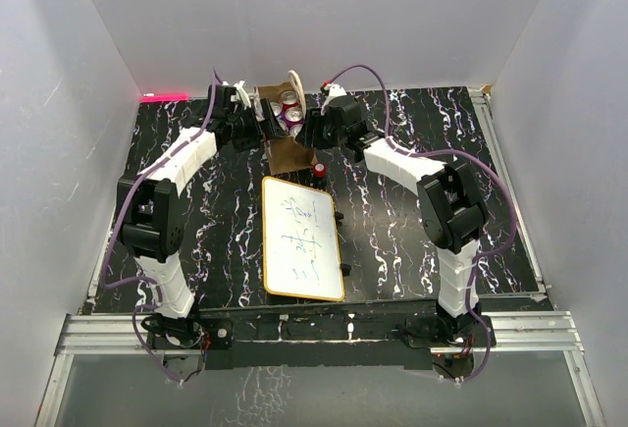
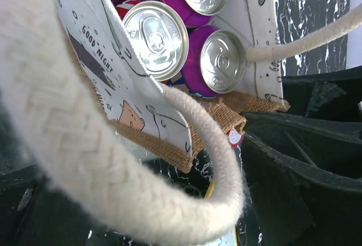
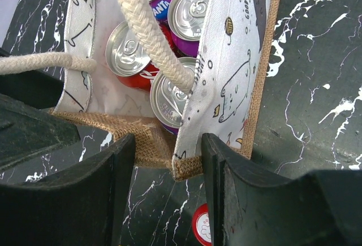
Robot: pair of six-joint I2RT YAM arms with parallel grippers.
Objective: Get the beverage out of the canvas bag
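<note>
While the right gripper (image 3: 168,144) stands wide open astride a wall of the canvas bag (image 3: 232,87), holding nothing, and the left gripper (image 1: 259,128) hides its state, pin that wall before you lift a can (image 3: 129,51) standing inside.

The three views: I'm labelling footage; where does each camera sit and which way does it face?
Top external: above and behind the arms, looking down on the table; both whole arms show, left gripper and right gripper flanking the canvas bag.
Left wrist: beside the bag, looking into its mouth at the cans; a cream handle fills the foreground, dark robot parts lower right.
Right wrist: above the bag's corner, looking down; its black fingers straddle the bag's edge.
Shared: both wrist views show the same can tops and handles.
</note>
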